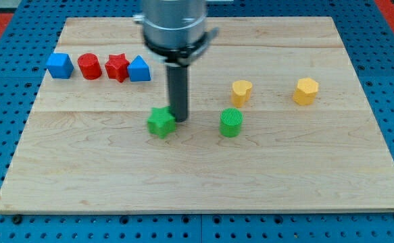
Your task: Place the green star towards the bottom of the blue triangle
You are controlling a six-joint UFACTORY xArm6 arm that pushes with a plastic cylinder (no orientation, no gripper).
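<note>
The green star (161,123) lies near the middle of the wooden board. My tip (180,121) stands right at the star's right side, touching or nearly touching it. The blue triangle (139,69) sits toward the view's top left, above and a little left of the star. It is the right end of a row of blocks.
In that row, from the view's left: a blue cube (59,65), a red cylinder (88,66), a red star (117,67) against the blue triangle. A green cylinder (231,123) lies right of my tip. Two yellow blocks (241,91) (305,90) lie further right.
</note>
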